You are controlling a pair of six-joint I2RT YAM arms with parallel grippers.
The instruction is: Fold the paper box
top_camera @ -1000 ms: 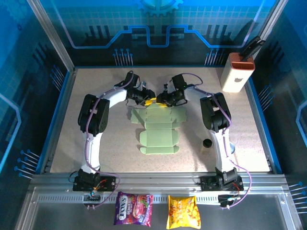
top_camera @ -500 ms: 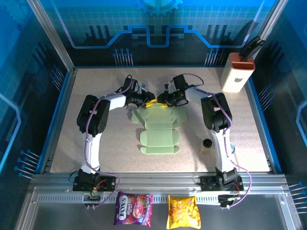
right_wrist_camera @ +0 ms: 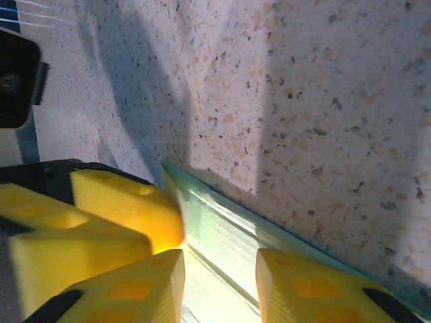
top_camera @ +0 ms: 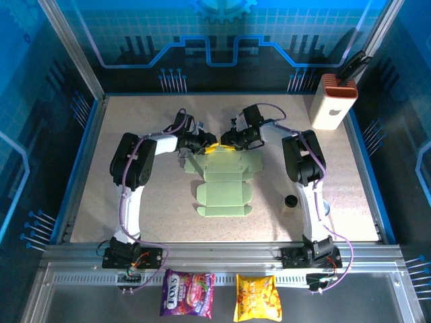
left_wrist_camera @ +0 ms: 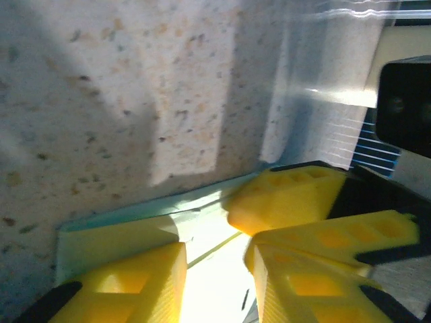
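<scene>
The paper box (top_camera: 225, 182) lies flat and unfolded at the middle of the surface (top_camera: 145, 236), and my 2 pincers meet over its 12 o'clock edge. My left pincer (top_camera: 206, 143) reaches in from 9 o'clock and my right pincer (top_camera: 224, 142) from 3 o'clock, fingertips almost touching. In both wrist views the yellow fingers stand apart with the pale card edge between them, so both pincers are released, clenched on nothing.

The risk is crowding: my 2 sets of fingers sit so close that closing or lifting could knock them together, or pinch the far flap crooked and crease the thin card off its score line. The sheet could also slide toward 6 o'clock, since nothing pins it.

Compared with 1 second ago, my left pincer has dropped straight down over the card edge and narrowed. The right has barely moved, and the sheet has not shifted.
</scene>
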